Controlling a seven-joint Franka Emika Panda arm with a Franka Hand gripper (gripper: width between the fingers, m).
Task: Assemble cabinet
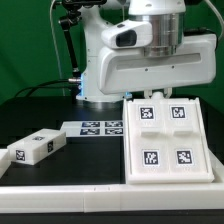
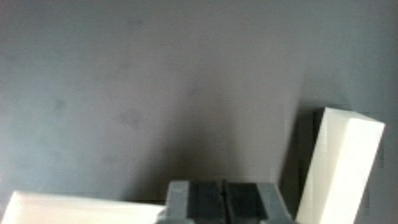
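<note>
The cabinet (image 1: 166, 140) is a large white box tilted up at the exterior view's right, with four recessed panels, each bearing a square tag. One smaller white tagged block lies at the exterior view's left. The arm (image 1: 158, 35) hangs over the back of the cabinet; its fingers show there. In the wrist view my gripper (image 2: 226, 203) is shut and empty above the dark table. A white part's edge (image 2: 338, 165) stands beside it and another white surface (image 2: 71, 208) lies at the other side. Neither touches the fingers.
The marker board (image 1: 100, 127) lies flat on the black table between the block and the cabinet. The white robot base (image 1: 95, 65) stands at the back. A white ledge (image 1: 70, 197) runs along the table's front edge.
</note>
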